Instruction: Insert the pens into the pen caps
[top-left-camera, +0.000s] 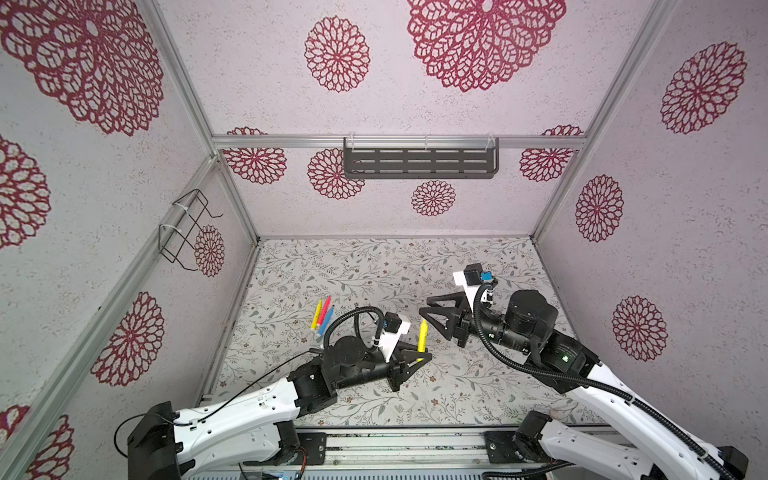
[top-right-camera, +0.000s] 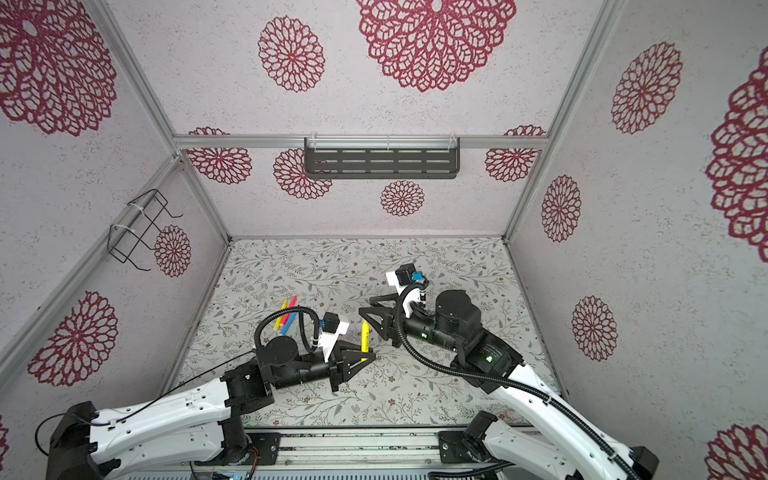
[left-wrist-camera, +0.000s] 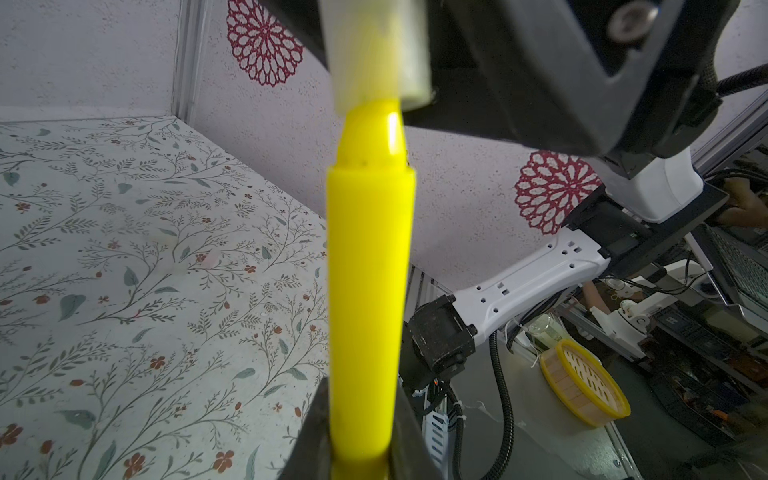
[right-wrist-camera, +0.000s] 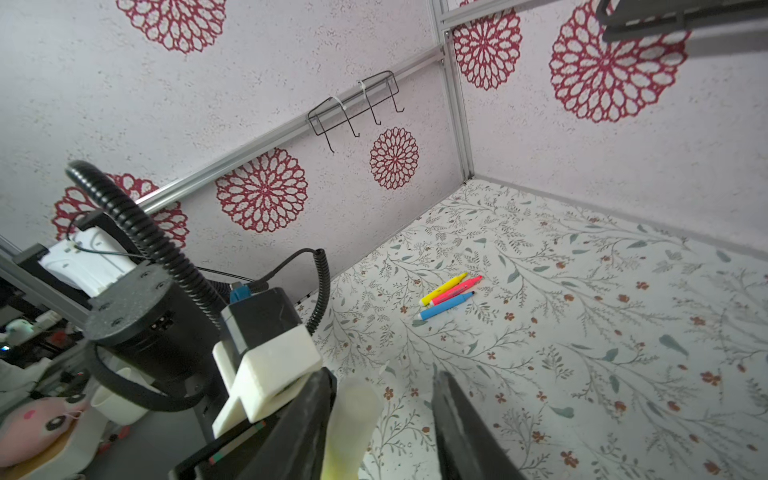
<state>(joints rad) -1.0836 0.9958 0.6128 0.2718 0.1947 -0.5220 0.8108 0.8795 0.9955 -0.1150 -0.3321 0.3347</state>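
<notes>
- Yellow pen (left-wrist-camera: 370, 291) stands upright, clamped by the closed left gripper (top-left-camera: 422, 357).
- Right gripper (right-wrist-camera: 382, 380) sits loosely parted around the clear cap (right-wrist-camera: 353, 415) at the pen's tip.
- Capping step, I judge; next, press the cap squarely along the pen.
- 3 other pens (right-wrist-camera: 449, 296) lie together on the floral table (top-left-camera: 374, 266), well apart; patterned walls enclose it.

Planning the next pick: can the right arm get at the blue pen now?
Probably, with care: the right wrist view shows bare table up to the blue pen, but the left pincer holding the yellow pen stands close beside that way.
</notes>
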